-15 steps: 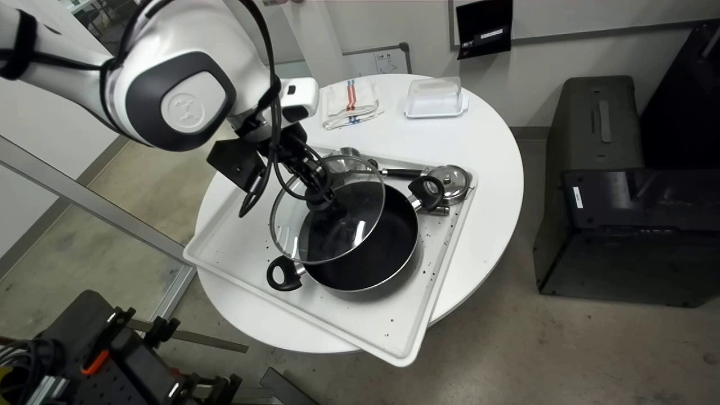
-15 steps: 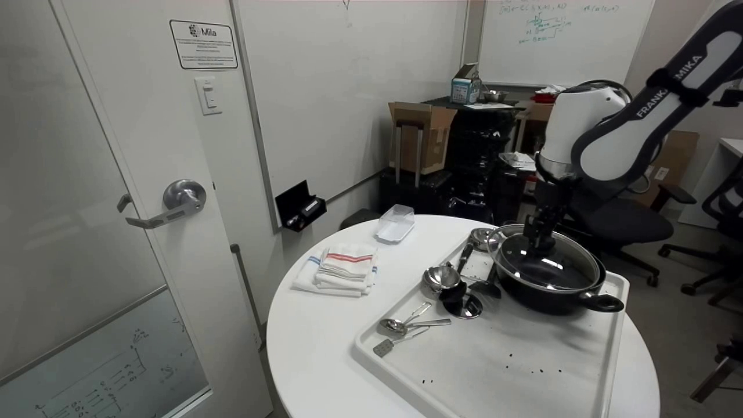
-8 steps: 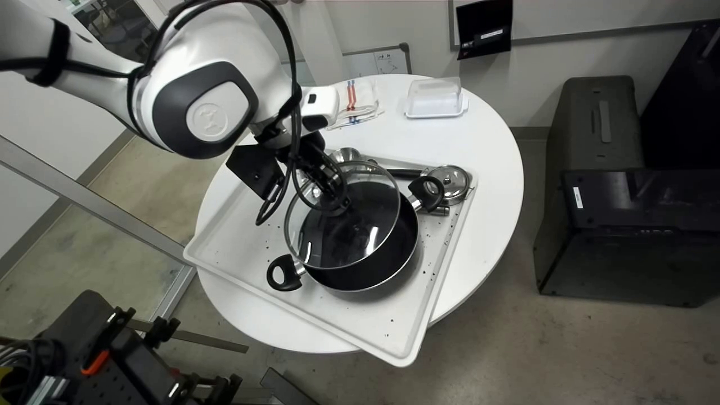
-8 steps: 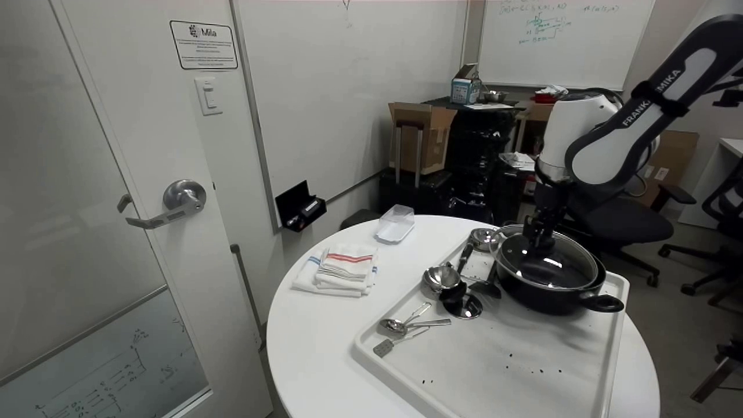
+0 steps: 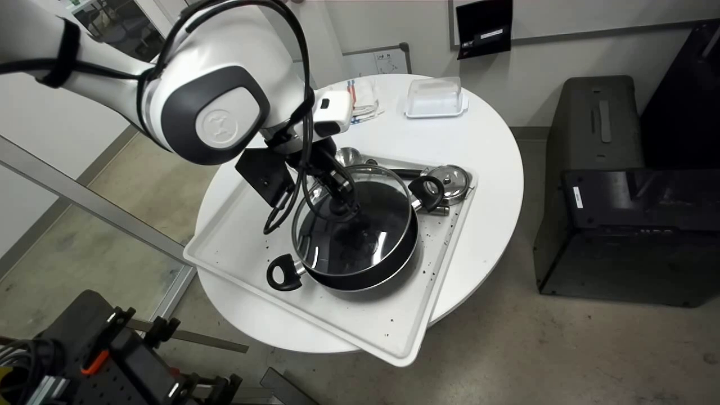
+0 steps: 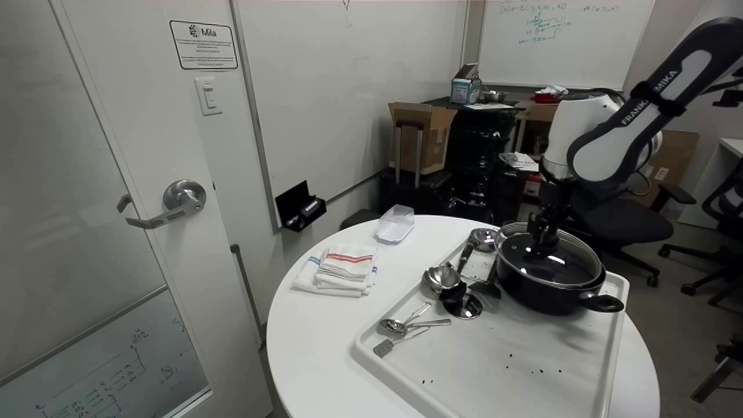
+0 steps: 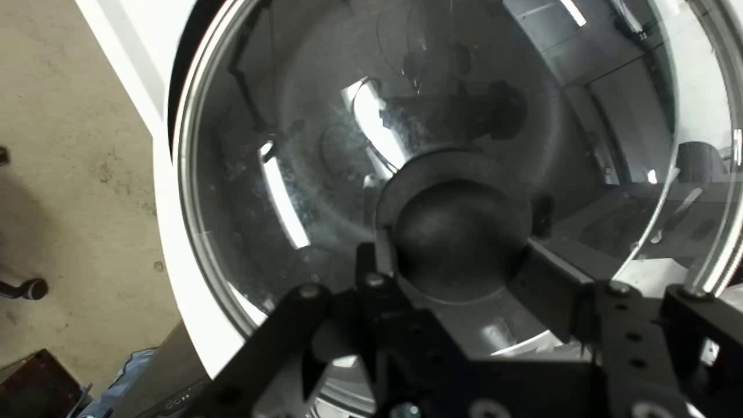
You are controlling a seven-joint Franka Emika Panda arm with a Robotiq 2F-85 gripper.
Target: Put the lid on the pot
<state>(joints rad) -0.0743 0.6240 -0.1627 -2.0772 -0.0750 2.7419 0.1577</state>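
The lid [image 5: 360, 242] is a clear glass disc with a metal rim and a dark round knob [image 7: 461, 232]. My gripper [image 7: 455, 249] is shut on the knob, with one finger on each side. The gripper also shows in both exterior views [image 5: 340, 205] [image 6: 544, 247]. The lid [image 6: 557, 268] lies nearly level over the pot [image 6: 540, 297], covering most of its opening. A crescent of the black pot [image 5: 385, 274] shows past the lid's rim at the front right. I cannot tell whether the rims touch. The pot's looped handles stick out at two sides.
The pot stands on a white tray [image 5: 337, 326] on a round table. Metal ladles [image 6: 441, 278], small utensils [image 6: 400, 326] and a small metal lid [image 5: 448, 183] lie on the tray. Folded towels [image 6: 342, 270] and a clear box [image 6: 396, 223] are on the table.
My gripper has carried the lid right and slightly downward in an exterior view. The lid now overlaps more of the pot's opening. The pot has not moved.
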